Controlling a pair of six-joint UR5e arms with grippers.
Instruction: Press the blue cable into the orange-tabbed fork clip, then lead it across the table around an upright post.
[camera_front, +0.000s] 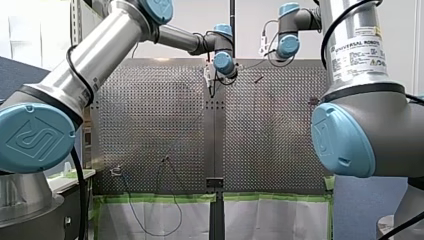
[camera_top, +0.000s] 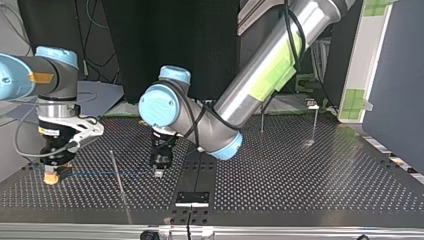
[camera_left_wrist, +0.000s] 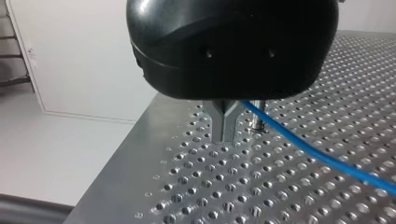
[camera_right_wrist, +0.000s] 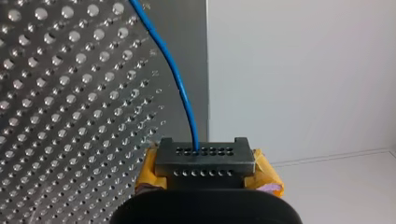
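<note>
The blue cable stretches low over the table between my two grippers at the top view's left. My left gripper, black with metal fingers, is shut, and the cable leaves it at the fingers' side. A short metal post stands just behind those fingers. My right gripper with yellow pads is shut on a black block with rows of holes, from which the cable rises. In the top view it hovers near the table's left edge. I cannot pick out the orange-tabbed clip.
Two thin upright posts stand at the far right of the top view. A slim rod leans between the grippers. A black bracket sits at the near edge. A dark cable hangs off the table's front.
</note>
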